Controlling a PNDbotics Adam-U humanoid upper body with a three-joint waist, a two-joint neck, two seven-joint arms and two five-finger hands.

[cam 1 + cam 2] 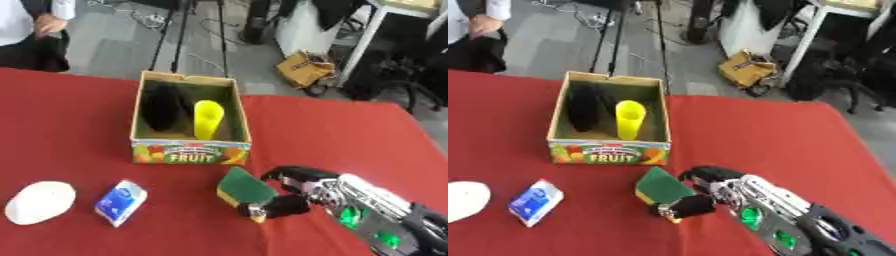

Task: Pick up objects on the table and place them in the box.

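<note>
A green and yellow sponge (241, 187) lies tilted on the red table just in front of the cardboard fruit box (190, 151). My right hand (293, 189) reaches in from the lower right, its fingers and thumb spread open at the sponge's right edge. Inside the box stand a yellow cup (208, 119) and a black object (162, 108). A blue and white packet (121, 202) and a white rounded object (39, 201) lie on the table at the lower left. My left hand shows in neither view.
The red table (332, 130) runs to a far edge behind the box. Beyond it are grey floor, tripod legs, cables, a brown bag (306, 67) and a person seated at the upper left.
</note>
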